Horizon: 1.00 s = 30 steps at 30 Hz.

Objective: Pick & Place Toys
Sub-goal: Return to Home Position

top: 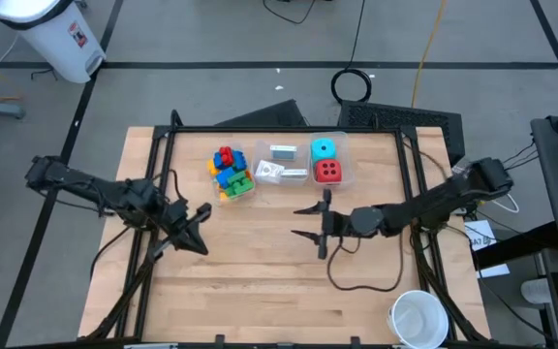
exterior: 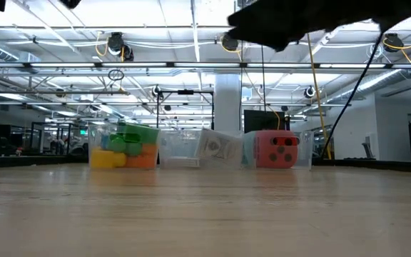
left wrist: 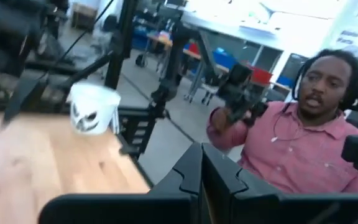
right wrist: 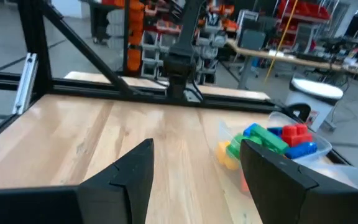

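The bricks [top: 231,173] are small, studded plastic pieces in red, blue, green, yellow and orange. They are heaped together in the left one of three clear bins [top: 345,167], which stand side by side at the far part of the tabletop [top: 260,281]. The middle bin holds the white and teal cards [top: 281,165]. The right bin holds a cyan die [top: 324,150] with dark dots and, just beside it, a red die [top: 327,172] with black dots.

The right hand [top: 310,222] hangs over bare wood on the near side of the dice bin, its fingers part open with nothing between them. The left hand [top: 201,228] hangs near the brick bin; in its wrist view its fingers [left wrist: 188,177] meet, gripping nothing. A white cup [top: 418,318] stands at the near right corner. A person [left wrist: 303,155] in a pink shirt shows beyond the table.
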Available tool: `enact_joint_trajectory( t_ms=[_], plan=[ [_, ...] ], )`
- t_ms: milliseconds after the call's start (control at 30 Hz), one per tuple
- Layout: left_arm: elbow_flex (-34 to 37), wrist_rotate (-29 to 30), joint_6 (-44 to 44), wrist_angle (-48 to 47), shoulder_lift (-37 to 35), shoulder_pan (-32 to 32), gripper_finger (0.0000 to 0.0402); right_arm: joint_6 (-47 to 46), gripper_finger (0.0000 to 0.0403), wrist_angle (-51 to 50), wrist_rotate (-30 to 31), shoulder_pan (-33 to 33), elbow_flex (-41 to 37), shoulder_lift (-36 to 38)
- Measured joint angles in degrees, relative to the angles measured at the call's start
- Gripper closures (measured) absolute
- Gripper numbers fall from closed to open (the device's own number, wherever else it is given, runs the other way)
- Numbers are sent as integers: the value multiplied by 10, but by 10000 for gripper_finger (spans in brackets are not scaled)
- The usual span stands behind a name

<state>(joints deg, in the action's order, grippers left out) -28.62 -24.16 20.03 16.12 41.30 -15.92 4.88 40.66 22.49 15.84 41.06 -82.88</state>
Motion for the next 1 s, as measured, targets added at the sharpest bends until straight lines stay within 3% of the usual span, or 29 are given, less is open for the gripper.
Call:
enact_joint_trajectory(
  t_ms=[133,300,367,433,600,733,867,1000],
  plan=[
    [0,14,7,-136,-74,42,392,-30,195,-99,14,7,-1,91],
    [3,146,-14,-317,-154,89,392,-7,195,-219,16,8,-1,196],
    [23,200,-32,-321,-175,91,392,-24,195,-304,15,8,-2,230],
    [54,208,-71,-283,-198,91,392,-39,195,-340,12,8,-22,258],
    [116,126,-143,-220,-261,91,392,-45,195,-208,7,3,-148,329],
    [135,127,-159,-252,-330,97,391,-39,195,-98,-15,-22,-254,403],
    [135,132,-168,-310,-407,114,391,-70,195,-69,-45,-70,-324,496],
    [137,127,-167,-333,-410,129,391,-87,195,-77,-79,-109,-364,572]
  ],
)
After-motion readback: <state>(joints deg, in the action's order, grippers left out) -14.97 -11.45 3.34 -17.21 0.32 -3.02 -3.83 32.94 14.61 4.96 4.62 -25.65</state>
